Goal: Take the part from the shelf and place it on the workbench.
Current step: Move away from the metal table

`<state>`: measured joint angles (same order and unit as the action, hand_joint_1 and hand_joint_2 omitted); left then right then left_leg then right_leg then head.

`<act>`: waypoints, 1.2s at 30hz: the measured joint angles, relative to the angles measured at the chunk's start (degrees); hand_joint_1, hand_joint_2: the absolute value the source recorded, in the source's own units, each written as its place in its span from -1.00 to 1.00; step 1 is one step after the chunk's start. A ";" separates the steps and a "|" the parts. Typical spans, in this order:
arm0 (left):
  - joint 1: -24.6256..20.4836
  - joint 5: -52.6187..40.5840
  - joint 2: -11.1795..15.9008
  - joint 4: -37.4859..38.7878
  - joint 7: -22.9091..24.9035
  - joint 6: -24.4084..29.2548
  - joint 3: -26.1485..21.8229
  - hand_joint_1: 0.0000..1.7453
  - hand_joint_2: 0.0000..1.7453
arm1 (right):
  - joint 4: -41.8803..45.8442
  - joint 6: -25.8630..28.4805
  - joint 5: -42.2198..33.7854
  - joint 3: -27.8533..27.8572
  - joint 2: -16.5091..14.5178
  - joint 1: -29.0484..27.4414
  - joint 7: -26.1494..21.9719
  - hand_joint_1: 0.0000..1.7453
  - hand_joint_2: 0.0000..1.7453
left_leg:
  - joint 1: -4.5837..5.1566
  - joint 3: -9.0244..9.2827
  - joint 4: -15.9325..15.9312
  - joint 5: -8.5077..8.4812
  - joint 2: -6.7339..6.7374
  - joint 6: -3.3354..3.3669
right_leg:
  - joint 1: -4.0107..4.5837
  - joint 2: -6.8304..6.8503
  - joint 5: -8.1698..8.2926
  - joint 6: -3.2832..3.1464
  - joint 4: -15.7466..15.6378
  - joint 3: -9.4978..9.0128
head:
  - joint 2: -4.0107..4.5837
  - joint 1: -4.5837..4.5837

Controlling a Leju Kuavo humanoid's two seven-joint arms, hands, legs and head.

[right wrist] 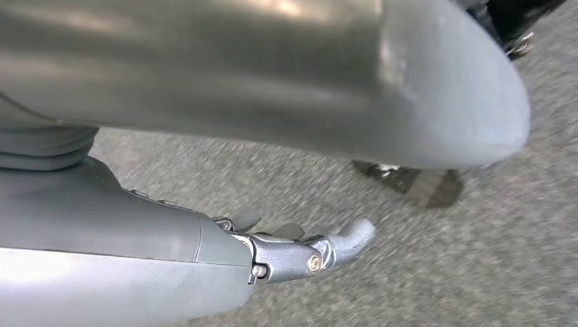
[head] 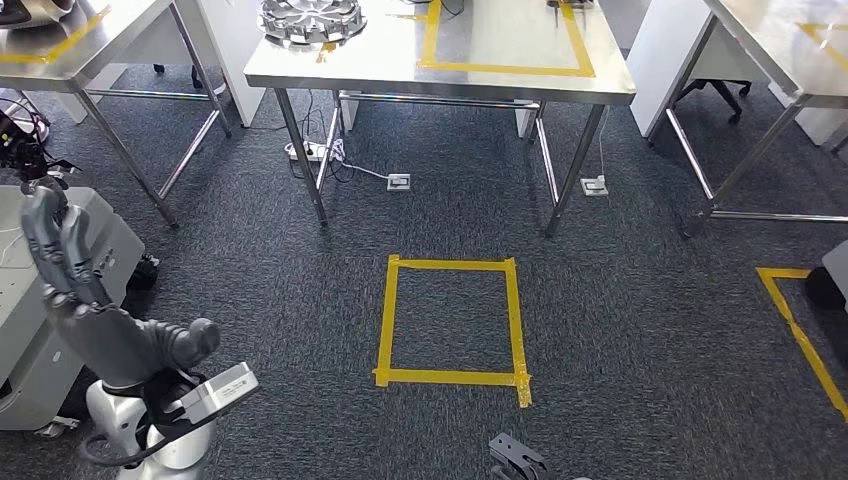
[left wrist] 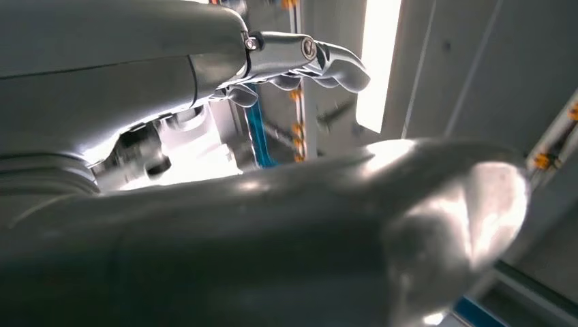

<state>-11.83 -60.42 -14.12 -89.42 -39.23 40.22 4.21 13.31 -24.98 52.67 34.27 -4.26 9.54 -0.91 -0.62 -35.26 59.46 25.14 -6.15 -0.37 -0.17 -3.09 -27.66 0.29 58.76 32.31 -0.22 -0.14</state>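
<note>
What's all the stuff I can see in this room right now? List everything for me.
Steel tables: three, silver, across the far side.
Round metal part: one, silver, far-left corner of the middle table.
Tape rectangle: one, yellow, on the dark carpet in front of the middle table.
Tape outline: one, yellow, on the middle tabletop.
Floor sockets: two, white, under the middle table.
Grey robot base: one, at the left edge.
Left hand: raised, fingers extended, holding nothing.
Right hand: hanging over the carpet, holding nothing.

Dark grey speckled carpet (head: 620,330) covers floor. Yellow tape square (head: 451,322) on carpet, near middle. Steel workbench (head: 440,75) with thin legs behind it, yellow tape outline on top. White power sockets (head: 398,182), cables under bench. More steel tables (head: 770,40) at both sides.
</note>
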 joint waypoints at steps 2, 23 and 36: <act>0.06 -0.72 -1.62 -2.49 -0.38 0.00 -4.23 -1.00 -1.00 | 0.00 -0.01 0.06 0.04 -0.23 0.16 0.13 -1.00 -1.00 | 0.03 -0.45 0.08 0.01 0.35 -0.66 | -0.17 0.93 0.43 -0.62 -0.31 0.02 | 0.00 0.05; 2.50 2.68 -4.94 -0.48 1.85 -0.04 -8.42 -1.00 -1.00 | 0.00 0.01 3.04 0.22 -0.42 -0.53 -0.64 -1.00 -1.00 | 0.03 1.06 -0.09 1.40 4.79 1.81 | -0.38 3.46 -7.10 1.42 15.45 7.79 | 0.00 0.25; 3.64 4.80 -4.52 0.20 0.96 -0.03 -7.56 -1.00 -1.00 | 0.00 0.09 3.76 0.22 -0.04 -0.93 1.45 -1.00 -1.00 | 0.23 -3.42 7.24 4.70 4.48 -1.05 | -0.42 3.37 0.42 -1.52 -0.97 -0.32 | 0.00 0.58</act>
<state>-8.19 -55.62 -18.64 -89.23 -38.27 40.18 -3.35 13.31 -24.89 56.43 34.49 -4.30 8.61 0.54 -0.38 -38.68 66.70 29.84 -1.67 -1.42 -0.59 0.28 -27.24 -1.23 57.79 31.99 -0.22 0.44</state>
